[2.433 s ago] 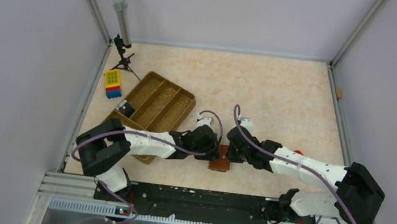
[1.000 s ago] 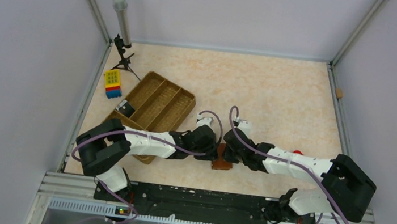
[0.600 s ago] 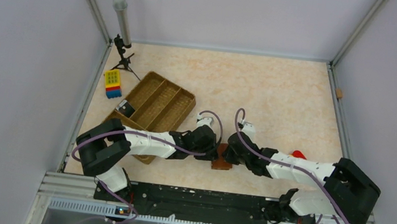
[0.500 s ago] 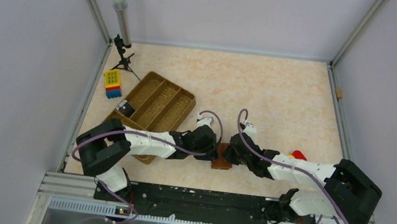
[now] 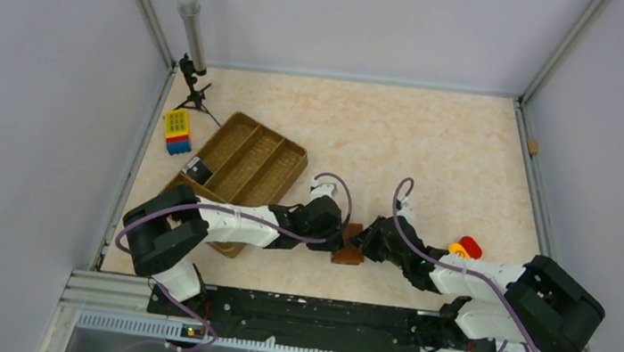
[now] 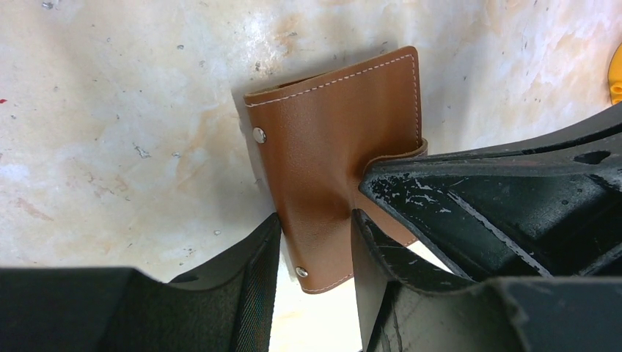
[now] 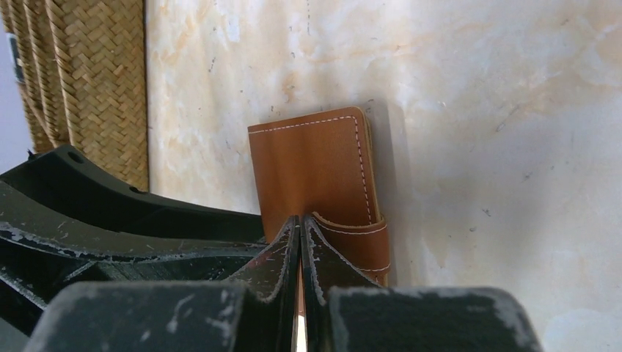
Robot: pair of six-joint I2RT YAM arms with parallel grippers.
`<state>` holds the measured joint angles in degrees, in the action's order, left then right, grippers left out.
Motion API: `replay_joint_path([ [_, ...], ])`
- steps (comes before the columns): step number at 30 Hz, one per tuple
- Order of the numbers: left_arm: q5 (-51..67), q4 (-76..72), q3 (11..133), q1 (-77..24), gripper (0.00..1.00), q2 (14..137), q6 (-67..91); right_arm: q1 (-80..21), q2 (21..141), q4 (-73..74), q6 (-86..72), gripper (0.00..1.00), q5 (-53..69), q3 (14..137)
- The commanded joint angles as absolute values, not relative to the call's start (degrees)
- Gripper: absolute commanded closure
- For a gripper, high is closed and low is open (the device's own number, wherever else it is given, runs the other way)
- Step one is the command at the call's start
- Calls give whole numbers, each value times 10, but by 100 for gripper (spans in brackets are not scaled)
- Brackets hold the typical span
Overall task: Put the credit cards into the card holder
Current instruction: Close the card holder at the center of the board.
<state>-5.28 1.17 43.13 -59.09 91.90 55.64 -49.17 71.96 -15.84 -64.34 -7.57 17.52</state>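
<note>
Left hand point(image 6: 315, 220), half-open, clamps the single card holder point(image 6: 330, 125); right hand point(image 7: 301, 224), pinched shut, touches its flap.

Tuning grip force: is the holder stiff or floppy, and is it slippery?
Likely floppy: the holder has a flap curling round the shut right gripper. Its smooth, shiny face may slide in the left gripper. Thin, so probably light.

You've got bright, even light from overhead, so shadows stay soft. In the left wrist view the table point(image 6: 110, 110) glares white in patches and the card holder point(image 6: 330, 147) throws a faint shadow. The right gripper point(image 7: 301, 224) blurs close to its lens.
</note>
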Motion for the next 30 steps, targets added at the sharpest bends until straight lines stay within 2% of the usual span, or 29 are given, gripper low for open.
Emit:
replay_joint_path([
  [1,-79,133,411,-595,57,971,554,-479,733,-79,-673,100,-95,106],
  [12,-88,129,415,-594,57,969,562,-469,753,-171,-719,100,-103,28],
  [22,-95,141,421,-591,57,962,556,-466,915,-353,-743,100,-87,5],
  [30,-104,147,415,-583,57,940,547,-459,1009,-442,-774,100,-77,-9],
])
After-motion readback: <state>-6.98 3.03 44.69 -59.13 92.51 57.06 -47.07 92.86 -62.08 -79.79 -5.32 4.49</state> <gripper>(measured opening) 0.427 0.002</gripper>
